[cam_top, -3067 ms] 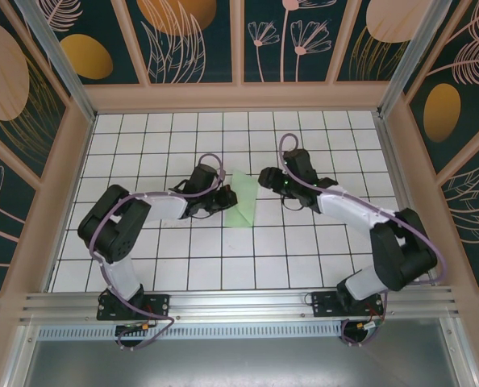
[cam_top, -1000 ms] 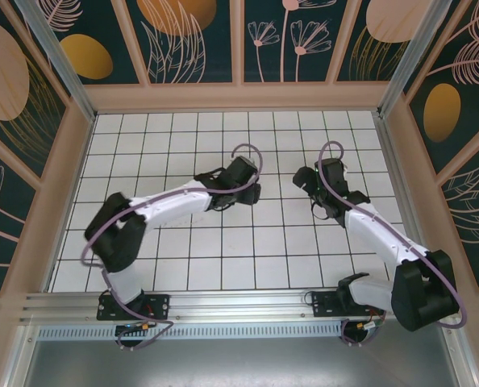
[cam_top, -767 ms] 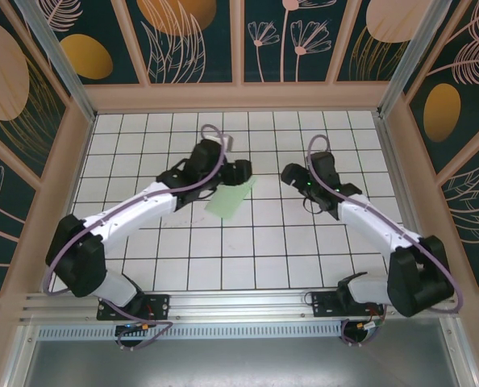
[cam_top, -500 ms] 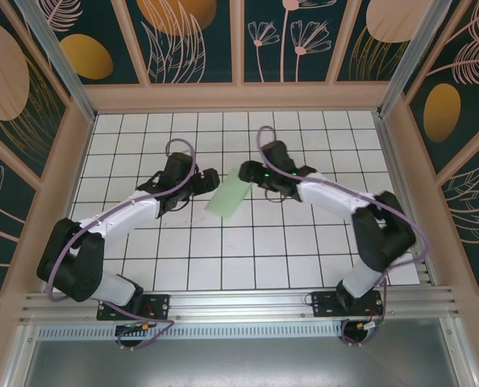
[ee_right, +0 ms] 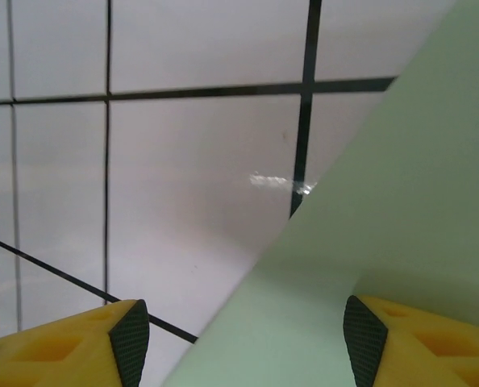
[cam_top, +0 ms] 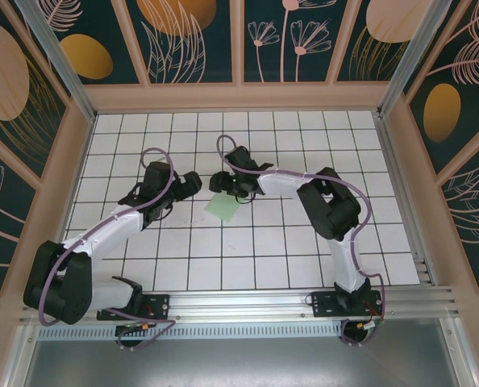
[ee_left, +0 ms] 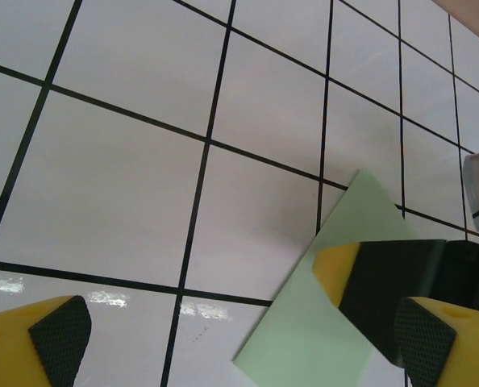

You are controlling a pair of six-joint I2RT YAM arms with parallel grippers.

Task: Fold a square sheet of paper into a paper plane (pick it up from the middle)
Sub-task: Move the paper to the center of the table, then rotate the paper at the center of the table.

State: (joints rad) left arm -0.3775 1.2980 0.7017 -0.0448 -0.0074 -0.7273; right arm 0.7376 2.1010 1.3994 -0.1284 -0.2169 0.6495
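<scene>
Folded green paper (cam_top: 222, 208) noted flat on the worktop (cam_top: 288, 242). Right tool (cam_top: 221, 183) held open over its far end (left tool (cam_top: 191, 185) open, apart).

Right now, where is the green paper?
In the top view, the green paper lies near the middle of the table, right at the right gripper, with the left gripper close on its left.

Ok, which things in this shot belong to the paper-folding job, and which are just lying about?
Job in hand:
- pale green paper
- left gripper, open, to the left of the paper
- right gripper, open, at the paper's far end

Not part of it, fixtures rather than loose items:
- white tiled table
- painted wall panels
</scene>
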